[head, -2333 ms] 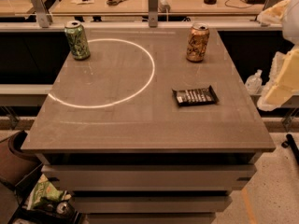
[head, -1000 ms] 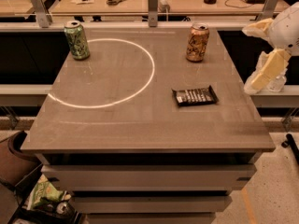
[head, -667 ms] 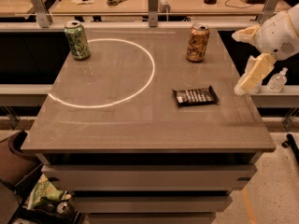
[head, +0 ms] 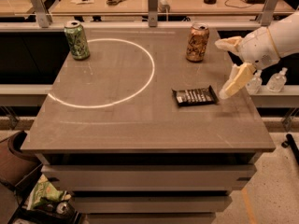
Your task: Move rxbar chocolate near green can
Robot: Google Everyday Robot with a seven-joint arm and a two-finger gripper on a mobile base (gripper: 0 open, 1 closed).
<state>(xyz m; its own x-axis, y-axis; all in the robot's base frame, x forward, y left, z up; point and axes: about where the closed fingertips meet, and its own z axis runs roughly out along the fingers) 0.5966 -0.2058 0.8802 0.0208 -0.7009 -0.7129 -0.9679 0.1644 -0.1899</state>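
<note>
The rxbar chocolate is a flat black bar with white lettering, lying on the right half of the grey table. The green can stands upright at the table's far left corner. My gripper comes in from the right, above the table's right side, just right of the bar. Its two pale fingers are spread wide apart, one pointing left toward the brown-orange can and one pointing down toward the bar's right end. It holds nothing.
A brown-orange can stands at the far right of the table, behind the bar. A white ring is marked on the tabletop. Small clear bottles sit on a shelf to the right. A railing and desks lie behind.
My gripper has moved left from beyond the table's right edge to over the table, close to the bar's right end. The bar and both cans have not moved.
</note>
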